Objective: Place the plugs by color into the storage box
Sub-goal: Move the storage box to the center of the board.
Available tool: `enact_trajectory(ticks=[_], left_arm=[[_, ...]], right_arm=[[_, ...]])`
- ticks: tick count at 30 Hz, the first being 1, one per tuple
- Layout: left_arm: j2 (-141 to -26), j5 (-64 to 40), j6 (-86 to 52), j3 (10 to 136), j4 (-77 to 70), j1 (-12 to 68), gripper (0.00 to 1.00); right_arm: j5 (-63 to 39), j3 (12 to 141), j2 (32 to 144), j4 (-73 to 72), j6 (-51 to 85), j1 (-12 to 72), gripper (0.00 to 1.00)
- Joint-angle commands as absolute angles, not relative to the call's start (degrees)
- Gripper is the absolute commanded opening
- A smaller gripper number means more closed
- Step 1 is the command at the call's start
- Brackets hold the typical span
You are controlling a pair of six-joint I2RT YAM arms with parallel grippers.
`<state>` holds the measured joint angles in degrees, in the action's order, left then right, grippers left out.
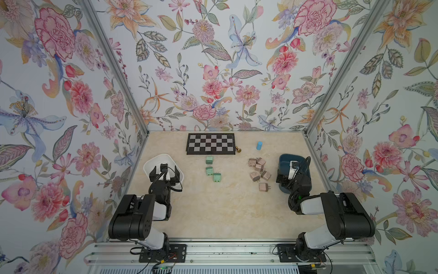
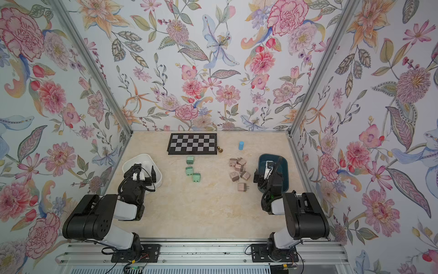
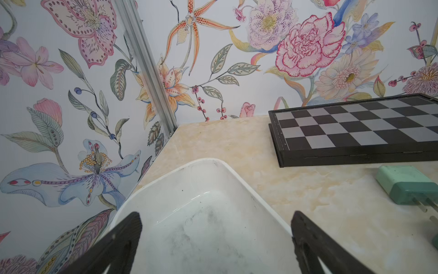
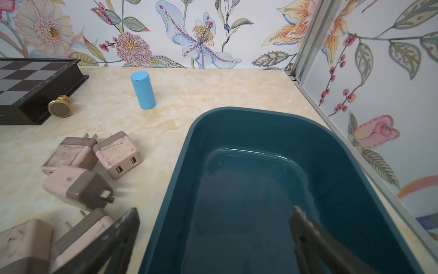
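Three mint green plugs (image 1: 209, 170) (image 2: 189, 170) lie on the table left of centre; one of them (image 3: 407, 185) shows in the left wrist view. Several pink-beige plugs (image 1: 258, 167) (image 2: 238, 167) (image 4: 117, 154) sit in a loose cluster right of centre. My left gripper (image 1: 165, 174) (image 3: 215, 218) hangs open over the empty white storage box (image 1: 163, 157) (image 3: 237, 175). My right gripper (image 1: 288, 176) (image 4: 214, 213) is open over the left rim of the empty dark teal storage box (image 1: 288, 157) (image 4: 189, 142), with one finger above the table beside the pink plugs and the other inside the box.
A black-and-grey chessboard (image 1: 211, 144) (image 3: 355, 128) lies at the back. A small brass chess piece (image 1: 238, 149) (image 4: 59, 109) rests by the board's right corner. A light blue cylinder (image 1: 259, 145) (image 4: 143, 90) stands upright further right. Floral walls close in three sides.
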<state>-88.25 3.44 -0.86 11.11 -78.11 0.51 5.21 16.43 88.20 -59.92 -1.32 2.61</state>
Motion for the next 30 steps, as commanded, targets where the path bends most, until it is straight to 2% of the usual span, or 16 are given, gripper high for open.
enact_trajectory(ticks=[1,20,22,24,26,30], left_arm=[[-88.6,6.1,0.2,11.1,-80.8,1.2,0.99],[-88.6,7.8,-0.4,12.0,-79.1,1.1,0.99],[-87.5,11.6,-1.2,12.2,-78.5,1.5,0.99],[-82.6,17.0,-2.5,16.5,-66.8,1.8,0.99],[-78.2,20.5,-5.0,23.4,-49.9,1.9,0.99],[-74.8,20.5,-15.4,40.0,-19.1,1.9,0.99]], right_arm=[[6.0,16.4,88.4,-63.8,-2.7,2.9,1.00],[1.8,17.1,88.3,-62.2,-1.6,0.9,1.00],[3.0,17.3,88.1,-62.3,-1.8,1.2,1.00],[5.1,19.4,85.9,-56.3,-1.4,1.6,1.00],[7.0,25.2,82.9,-42.4,-0.7,1.8,1.00],[9.1,36.5,80.5,-19.9,1.5,2.6,1.00]])
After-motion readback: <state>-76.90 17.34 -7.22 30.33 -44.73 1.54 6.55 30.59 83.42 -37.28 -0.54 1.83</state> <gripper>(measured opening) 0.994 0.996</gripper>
